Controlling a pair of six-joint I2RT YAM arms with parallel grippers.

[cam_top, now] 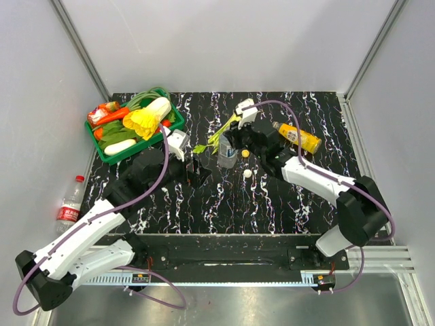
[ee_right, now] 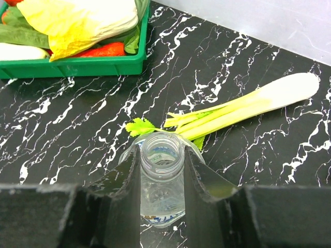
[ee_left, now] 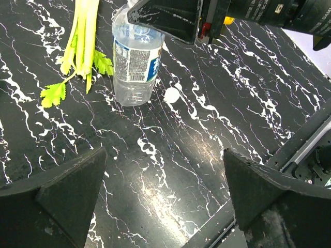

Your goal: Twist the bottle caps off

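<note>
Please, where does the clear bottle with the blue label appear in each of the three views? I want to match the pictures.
Top external: the blue-label bottle stands upright near the middle of the picture.
Left wrist: the bottle is at upper centre, its top hidden.
Right wrist: the bottle is at bottom centre, mouth open, held at the neck by the right gripper.
Shared landmark: the celery stalk lying beside it.

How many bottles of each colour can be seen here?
Orange: 1, the juice bottle
Clear: 2, the blue-label bottle and the red-label bottle
Total: 3
</note>
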